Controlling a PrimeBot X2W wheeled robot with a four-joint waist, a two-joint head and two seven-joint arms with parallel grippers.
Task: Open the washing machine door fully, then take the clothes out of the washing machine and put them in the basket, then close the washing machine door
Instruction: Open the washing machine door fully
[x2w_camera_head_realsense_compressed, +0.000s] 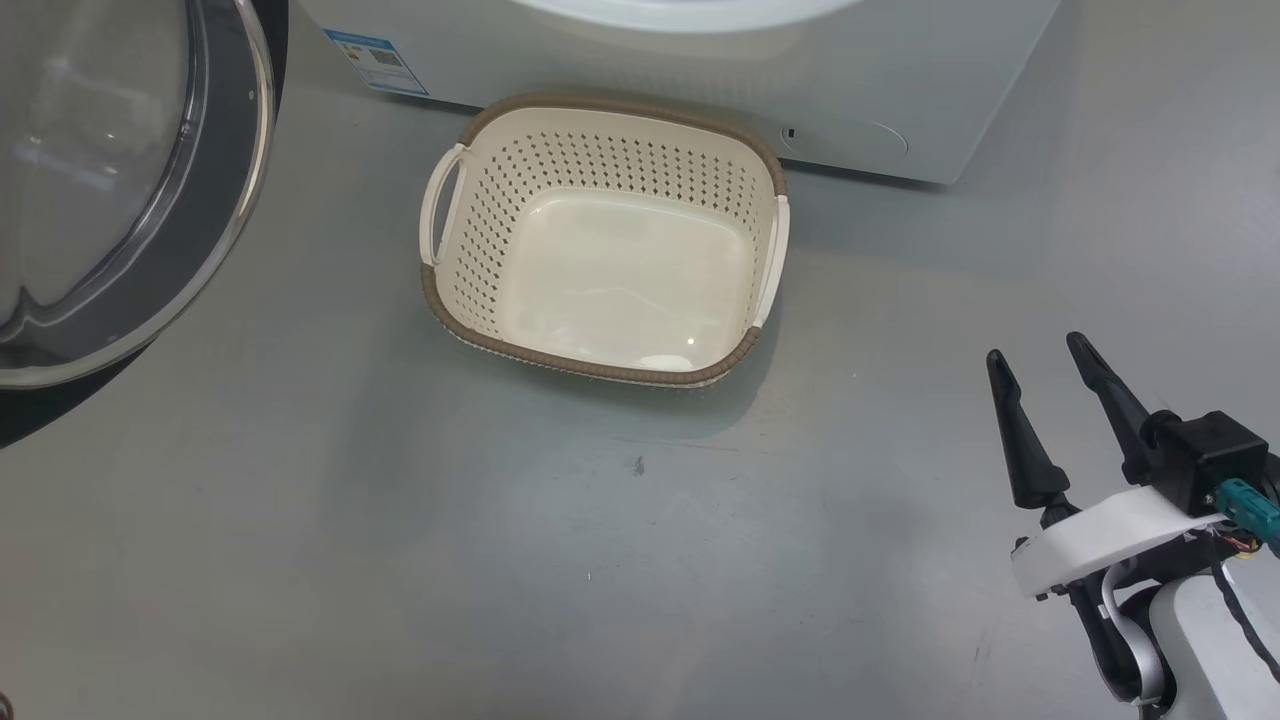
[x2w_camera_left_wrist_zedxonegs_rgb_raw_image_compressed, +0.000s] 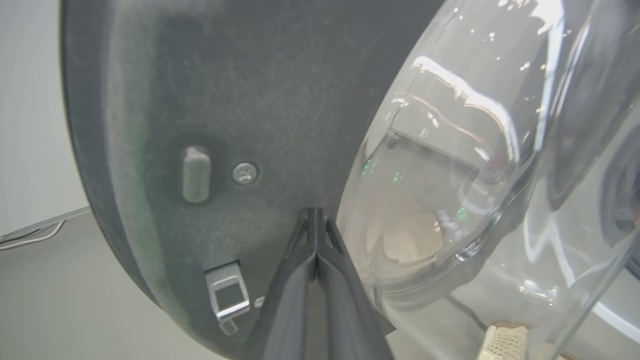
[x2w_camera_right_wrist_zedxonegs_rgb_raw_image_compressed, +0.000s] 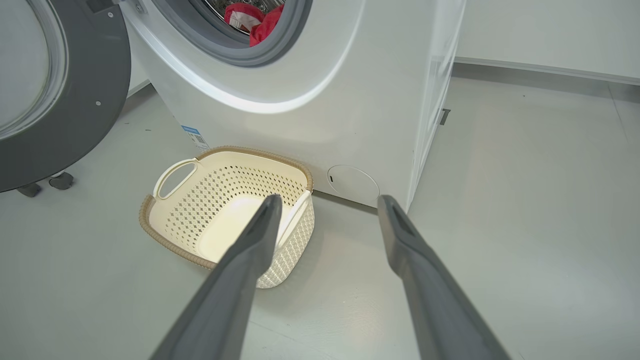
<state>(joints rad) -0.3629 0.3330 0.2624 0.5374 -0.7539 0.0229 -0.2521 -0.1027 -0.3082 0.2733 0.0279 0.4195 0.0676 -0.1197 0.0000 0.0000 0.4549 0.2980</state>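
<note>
As I looked down from my head, my right claw (x2w_camera_head_realsense_compressed: 1035, 350) hung at the lower right above the grey floor (x2w_camera_head_realsense_compressed: 400, 520), its two dark fingers spread apart and gripping nothing. The basket (x2w_camera_head_realsense_compressed: 620, 100) sat on the floor well to that claw's left and farther ahead, its far rim just in front of the washing machine (x2w_camera_head_realsense_compressed: 700, 70). The washing machine door (x2w_camera_head_realsense_compressed: 100, 200) stood swung open at the far left, well apart from the right claw.

From my left wrist, my left claw (x2w_camera_left_wrist_zedxonegs_rgb_raw_image_compressed: 315, 215) was pressed together, the fingers meeting in one point with nothing between them. That point sat at the door's dull grey inner face, right beside the edge of the glass bowl. It looked to be touching the face, though I could not tell for certain from so close. A metal latch (x2w_camera_left_wrist_zedxonegs_rgb_raw_image_compressed: 227, 295) lay just left of the fingers, with a screw (x2w_camera_left_wrist_zedxonegs_rgb_raw_image_compressed: 245, 173) above it.

From my right wrist, the spread fingers pointed down toward the floor before the machine's front. The left finger's tip crossed the basket's near wall in that view, apart from it. The clothes (x2w_camera_right_wrist_zedxonegs_rgb_raw_image_compressed: 255, 22) lay red inside the drum, high above and well apart from the claw.
</note>
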